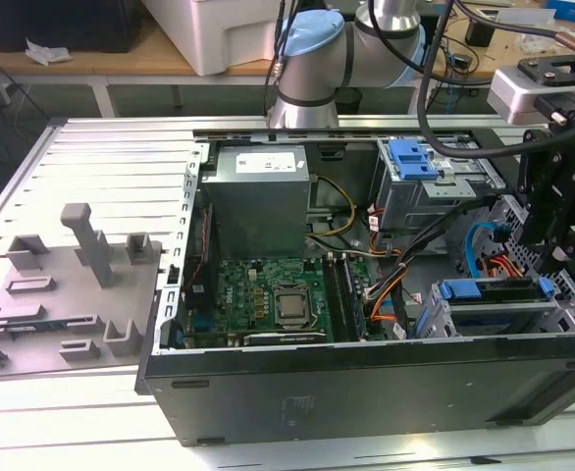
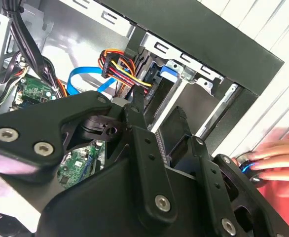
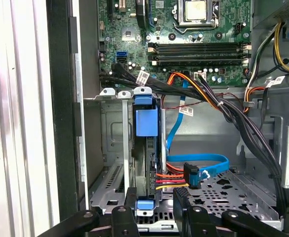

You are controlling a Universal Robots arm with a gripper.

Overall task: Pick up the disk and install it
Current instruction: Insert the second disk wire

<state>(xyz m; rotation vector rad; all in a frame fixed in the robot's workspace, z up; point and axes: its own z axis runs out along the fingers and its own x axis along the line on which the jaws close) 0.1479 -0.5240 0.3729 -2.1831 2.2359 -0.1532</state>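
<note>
The disk (image 3: 145, 163) is sitting edge-up in the drive cage (image 3: 110, 148) at the computer case's corner; the tool (image 3: 154, 210) is straddling its near end, fingers (image 3: 131, 207) narrowly parted.

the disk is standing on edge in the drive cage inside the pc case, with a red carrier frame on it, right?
Not quite: the carrier frame is blue, not red. In the first wrist view the disk stands on edge in the drive cage inside the PC case, with blue plastic at both ends. The exterior view shows the same blue frame.
</note>
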